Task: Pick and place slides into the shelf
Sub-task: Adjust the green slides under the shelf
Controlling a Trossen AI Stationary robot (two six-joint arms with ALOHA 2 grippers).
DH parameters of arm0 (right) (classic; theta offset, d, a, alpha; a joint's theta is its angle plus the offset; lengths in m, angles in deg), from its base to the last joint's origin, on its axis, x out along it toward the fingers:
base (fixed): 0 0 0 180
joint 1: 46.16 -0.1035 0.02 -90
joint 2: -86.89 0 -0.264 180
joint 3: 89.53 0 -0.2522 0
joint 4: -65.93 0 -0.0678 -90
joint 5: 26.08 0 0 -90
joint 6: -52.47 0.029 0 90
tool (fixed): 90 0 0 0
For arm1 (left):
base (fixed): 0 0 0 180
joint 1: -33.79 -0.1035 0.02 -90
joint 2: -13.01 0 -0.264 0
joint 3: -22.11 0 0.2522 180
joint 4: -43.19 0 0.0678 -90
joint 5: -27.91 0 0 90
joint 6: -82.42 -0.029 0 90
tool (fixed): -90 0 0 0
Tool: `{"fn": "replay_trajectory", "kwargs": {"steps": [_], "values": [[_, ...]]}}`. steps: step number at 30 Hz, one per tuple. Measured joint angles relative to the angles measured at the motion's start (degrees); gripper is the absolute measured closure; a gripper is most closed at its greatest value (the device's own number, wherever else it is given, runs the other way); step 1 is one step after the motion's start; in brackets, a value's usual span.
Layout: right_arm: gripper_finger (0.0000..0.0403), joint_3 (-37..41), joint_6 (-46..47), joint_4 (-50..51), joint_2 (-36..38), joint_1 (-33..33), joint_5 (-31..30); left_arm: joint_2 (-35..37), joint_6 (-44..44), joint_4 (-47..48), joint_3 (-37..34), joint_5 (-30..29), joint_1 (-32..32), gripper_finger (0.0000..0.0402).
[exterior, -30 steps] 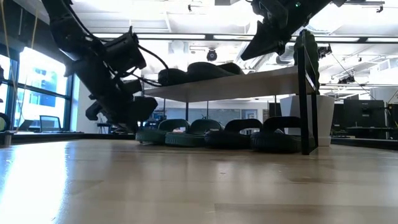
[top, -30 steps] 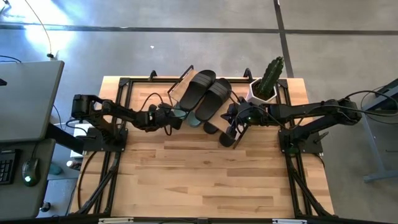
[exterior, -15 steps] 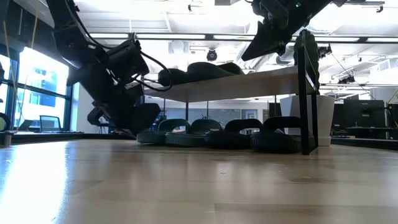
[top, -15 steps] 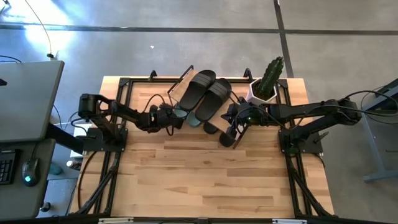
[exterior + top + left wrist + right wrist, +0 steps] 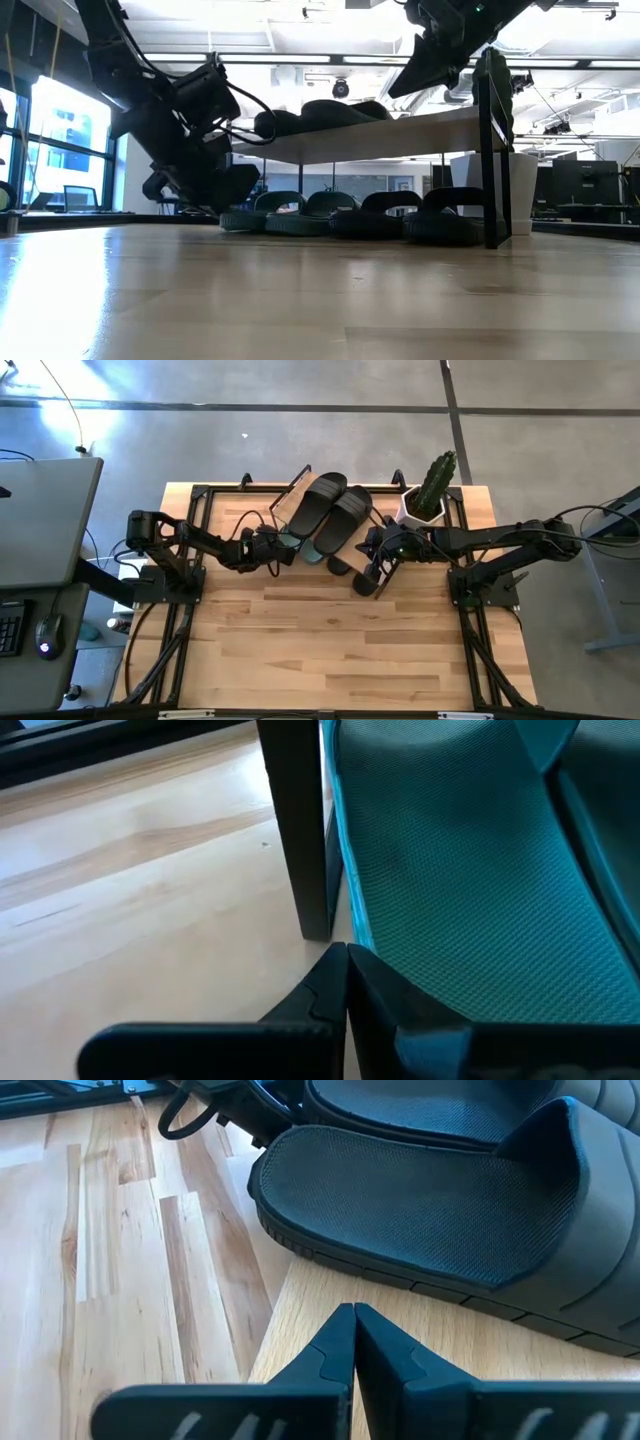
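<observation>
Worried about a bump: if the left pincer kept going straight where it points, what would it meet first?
Probably the sage-green slide, right ahead of the shut left pincer; the shelf's black leg stands just beside that line, though depth is unclear.

- High view: straight down over the whole surface.
- Low view: at surface height, level, facing the shelf; both show it.
- Left wrist view: close to a green slide.
- Right wrist view: close above a black slide.
</observation>
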Motion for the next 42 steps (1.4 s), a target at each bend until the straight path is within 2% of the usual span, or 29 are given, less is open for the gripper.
{"fn": "replay_trajectory", "kwargs": {"steps": [9,13,25,29,32,36,39,42], "values": [[0.0403,0.0,0.6,0.9,0.1,0.0,0.0,0.6,4.0,0.7,0.0,5.8,0.5,0.0401],[0.0403,0.0,1.0,1.6,1.5,0.0,0.0,3.1,4.7,1.8,0.0,8.0,3.4,0.0401],[0.0403,0.0,8.7,7.1,7.9,0.0,0.1,14.2,5.0,13.6,0.0,1.9,13.6,0.0401],[0.0403,0.0,10.1,7.4,8.1,0.0,3.3,15.9,4.7,17.0,0.0,1.8,14.1,0.0401],[0.0403,0.0,12.0,6.9,7.7,0.0,5.5,15.9,2.8,15.4,0.0,1.9,13.9,0.0401],[0.0403,0.0,13.7,6.2,7.8,-1.5,3.8,16.5,4.9,18.5,0.0,-2.1,14.0,0.0401],[0.0403,0.0,13.9,6.4,8.0,-3.2,2.2,20.2,5.9,21.9,0.0,-3.0,13.9,0.0401],[0.0403,0.0,13.9,7.4,8.0,-3.8,1.4,25.4,2.5,20.3,0.0,-3.1,13.9,0.0401]]}}
